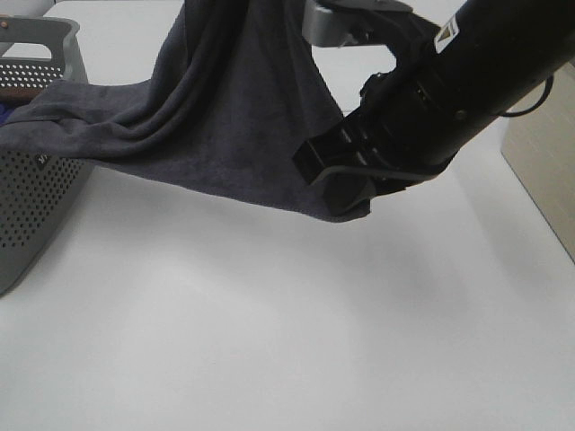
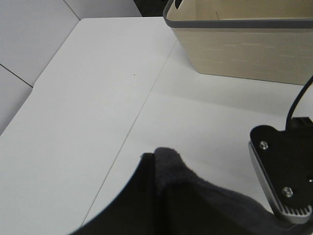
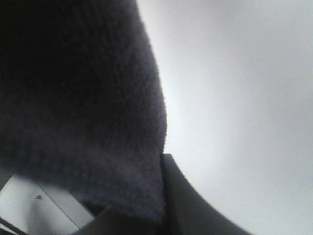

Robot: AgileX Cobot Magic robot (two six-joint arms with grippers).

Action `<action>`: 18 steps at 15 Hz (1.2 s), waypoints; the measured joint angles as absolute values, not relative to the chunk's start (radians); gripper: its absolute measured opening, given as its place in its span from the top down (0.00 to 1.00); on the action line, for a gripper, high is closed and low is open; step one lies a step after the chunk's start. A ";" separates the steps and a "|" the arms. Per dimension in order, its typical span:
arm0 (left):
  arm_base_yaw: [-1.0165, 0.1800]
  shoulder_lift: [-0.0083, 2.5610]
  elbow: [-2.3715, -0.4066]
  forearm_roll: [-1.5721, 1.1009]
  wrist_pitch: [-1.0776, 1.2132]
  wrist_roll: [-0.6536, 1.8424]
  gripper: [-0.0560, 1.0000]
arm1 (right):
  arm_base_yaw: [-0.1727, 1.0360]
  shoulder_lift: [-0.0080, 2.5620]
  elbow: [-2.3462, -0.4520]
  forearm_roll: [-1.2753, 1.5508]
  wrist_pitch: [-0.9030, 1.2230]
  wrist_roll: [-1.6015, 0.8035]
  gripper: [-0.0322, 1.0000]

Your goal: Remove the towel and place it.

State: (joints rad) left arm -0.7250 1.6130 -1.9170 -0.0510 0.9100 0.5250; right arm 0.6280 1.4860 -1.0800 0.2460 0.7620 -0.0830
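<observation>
The dark charcoal-grey towel [image 1: 234, 117] hangs stretched above the white table. One end lies over the rim of the grey perforated basket [image 1: 36, 180] at the left, and the middle rises out of the top of the exterior view. My right gripper [image 1: 346, 193] is shut on the towel's lower right corner, low over the table. In the right wrist view the towel [image 3: 73, 98] fills the left side. In the left wrist view my left gripper [image 2: 156, 164] is shut on a fold of towel [image 2: 205, 200], and the right gripper [image 2: 286, 181] shows close by.
A beige plastic basket [image 2: 244, 44] stands at the table's right side; it also shows in the exterior view [image 1: 548, 162]. The white table [image 1: 269, 341] stretches in front of and under the towel. A table seam [image 2: 142, 112] runs across the left wrist view.
</observation>
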 joint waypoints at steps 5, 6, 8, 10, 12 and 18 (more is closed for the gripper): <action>-0.725 1.613 -1.917 0.000 0.897 0.525 0.95 | 0.628 1.486 -1.303 -0.105 1.048 0.079 0.96; -0.725 1.613 -1.917 0.018 0.881 0.525 0.95 | 0.628 1.486 -1.362 -0.170 1.102 0.079 0.96; -0.725 1.613 -1.917 0.071 0.829 0.525 0.95 | 0.628 1.486 -1.490 -0.290 1.147 0.080 0.96; -0.725 1.613 -1.917 0.121 0.772 0.525 0.95 | 0.628 1.486 -1.630 -0.392 1.152 0.081 0.96; -0.714 1.613 -1.917 0.142 0.718 0.525 0.95 | 0.628 1.486 -1.706 -0.456 1.143 0.081 0.96; -0.578 1.613 -1.917 0.148 0.565 0.525 0.95 | 0.628 1.521 -1.882 -0.696 1.000 0.081 0.96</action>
